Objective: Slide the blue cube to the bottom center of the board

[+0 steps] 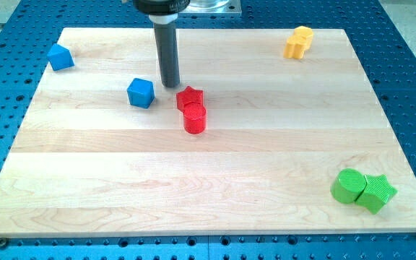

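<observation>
A blue cube sits on the wooden board left of centre in the upper half. My tip rests on the board just to the right of and slightly above the cube, a small gap apart. The rod rises straight to the view's top. A second blue block, with a sloped top, lies near the board's upper left corner.
A red star block and a red cylinder touch each other just right of and below my tip. A yellow block lies at the upper right. A green cylinder and green star sit together at the lower right.
</observation>
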Controlling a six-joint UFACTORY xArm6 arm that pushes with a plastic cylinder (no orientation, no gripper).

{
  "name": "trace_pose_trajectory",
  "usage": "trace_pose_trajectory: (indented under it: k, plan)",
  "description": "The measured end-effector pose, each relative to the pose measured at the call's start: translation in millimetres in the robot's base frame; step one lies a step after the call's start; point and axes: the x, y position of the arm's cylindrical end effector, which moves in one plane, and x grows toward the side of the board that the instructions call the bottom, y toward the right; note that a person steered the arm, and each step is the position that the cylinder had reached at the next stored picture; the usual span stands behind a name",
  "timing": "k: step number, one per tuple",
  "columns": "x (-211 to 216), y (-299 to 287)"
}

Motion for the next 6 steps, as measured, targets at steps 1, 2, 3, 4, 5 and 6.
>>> trace_pose_trajectory:
  k: [1,2,3,4,5,6]
  plan:
    - [51.4,-40.2]
    - [144.6,-36.9]
    - [112.3,-54.1]
    - [176.3,-93.9]
    - [189.0,-34.9]
    - [200.2,-61.3]
